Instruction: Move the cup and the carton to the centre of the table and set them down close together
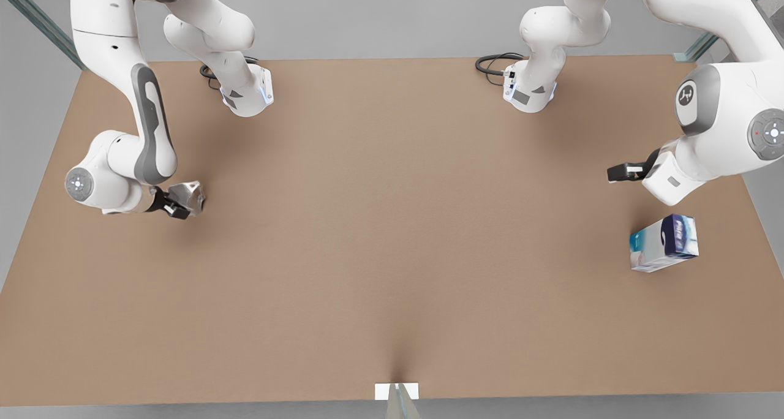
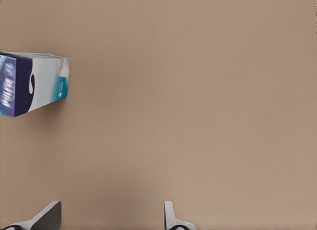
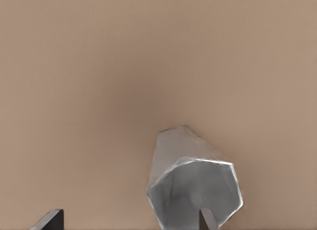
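Table (image 1: pixel 380 223): plain matte brown top spanning the front view, with a small white tab (image 1: pixel 397 391) at the middle of its near edge.

Cup (image 1: pixel 187 197): shiny silver-grey faceted cup at the front view's left, far from the table's centre. In the right wrist view the cup (image 3: pixel 195 183) shows its open mouth toward the camera, standing upright.

Right gripper (image 1: pixel 177 206): at the front view's left, at the end of the arm bent low over the table. One finger (image 3: pixel 207 221) stands in front of the cup's mouth, at its rim; the other finger (image 3: pixel 48 219) stands well apart from the cup, over bare table. The jaws are spread wide; whether the near finger touches the cup's wall cannot be told.

Carton (image 1: pixel 664 243): white and light blue box with a dark navy-purple end and teal marks, standing upright on the table near its edge at the front view's right, well apart from the cup. In the left wrist view the carton (image 2: pixel 32 84) lies to one side of the gripper, not between its fingers.

Left gripper (image 1: pixel 623 173): at the front view's right, above the table and near the carton without touching it. Its two fingertips (image 2: pixel 171 216) are spread with only bare table between them; it holds nothing.

Cables (image 1: pixel 493 64): black loops at the two arm bases along the far edge.
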